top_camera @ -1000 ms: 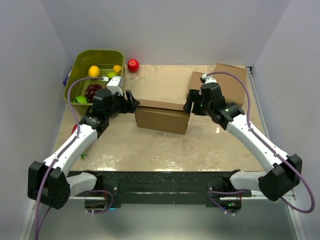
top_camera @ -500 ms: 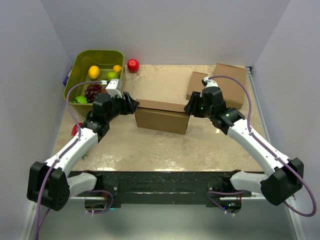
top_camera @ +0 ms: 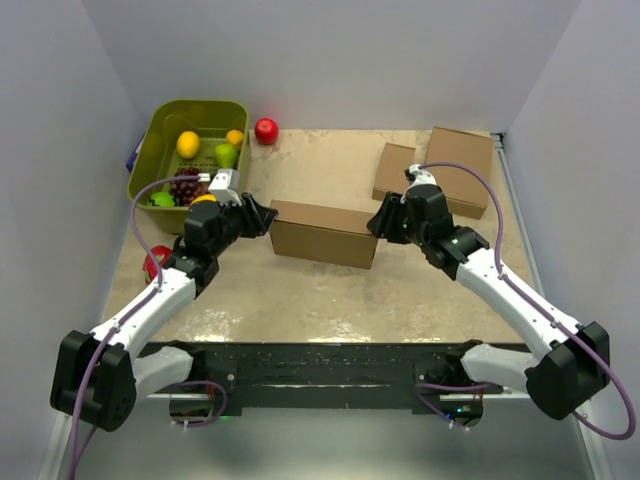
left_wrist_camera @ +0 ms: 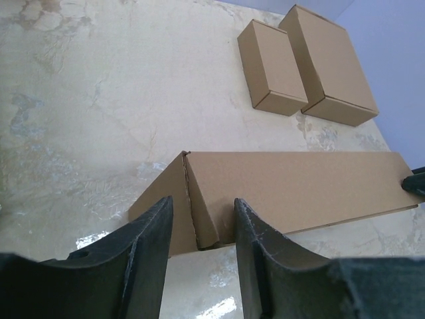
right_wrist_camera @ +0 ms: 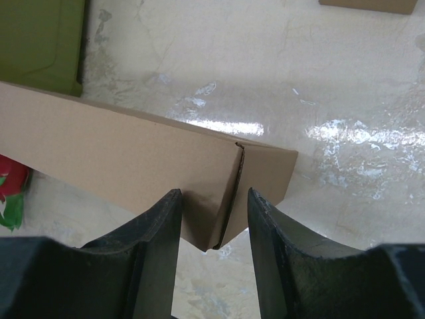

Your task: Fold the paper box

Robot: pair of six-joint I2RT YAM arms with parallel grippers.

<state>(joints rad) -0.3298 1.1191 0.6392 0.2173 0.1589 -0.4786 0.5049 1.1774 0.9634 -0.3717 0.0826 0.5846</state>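
Paper box [top_camera: 322,232] lies on the table, just right of the green basket [top_camera: 150,145]. L gripper [left_wrist_camera: 201,207] straddles its basket-side end and R gripper [right_wrist_camera: 214,199] the far end. Fingers sit either side of the cardboard. Can't tell if they're actually pinching, as contact pts are hidden.

Overhead wide; wrists close, seemingly opposite paper box [top_camera: 322,232] ends.

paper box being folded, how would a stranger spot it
On the beige table, look at the middle. The paper box is the long carton with the left gripper and right gripper at its ends, unlike the two flat boxes far right.
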